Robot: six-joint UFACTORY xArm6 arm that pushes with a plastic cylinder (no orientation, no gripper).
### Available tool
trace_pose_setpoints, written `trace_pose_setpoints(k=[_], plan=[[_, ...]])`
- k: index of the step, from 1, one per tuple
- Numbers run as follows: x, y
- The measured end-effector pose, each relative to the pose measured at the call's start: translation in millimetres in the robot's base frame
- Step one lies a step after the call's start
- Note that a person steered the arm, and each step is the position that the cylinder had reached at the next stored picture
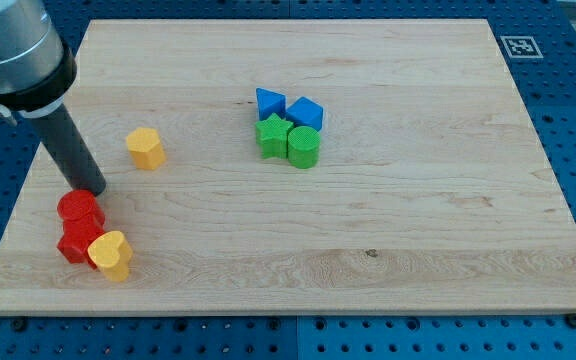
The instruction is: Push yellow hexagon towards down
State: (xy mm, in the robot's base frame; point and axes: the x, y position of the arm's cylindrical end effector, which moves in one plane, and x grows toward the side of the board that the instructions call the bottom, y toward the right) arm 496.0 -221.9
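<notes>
The yellow hexagon [145, 147] sits on the wooden board [368, 230] at the view's left, upper middle. My tip [90, 189] is the lower end of the dark rod, down and to the left of the yellow hexagon, apart from it. The tip stands just behind the red cylinder [80, 209] and looks close to touching it.
A red block [76, 243] and a yellow heart [111, 254] lie below the red cylinder. Near the middle top are a blue triangle [270, 102], a blue block [306, 112], a green block [272, 136] and a green cylinder [303, 147], clustered together.
</notes>
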Motion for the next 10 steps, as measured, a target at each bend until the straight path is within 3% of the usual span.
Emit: trace_pose_setpoints(k=[2,4,5,10], plan=[[-39.9,-25.0],[-113.1,0.6],[-115.4,31.7],[-74.5,37.1]])
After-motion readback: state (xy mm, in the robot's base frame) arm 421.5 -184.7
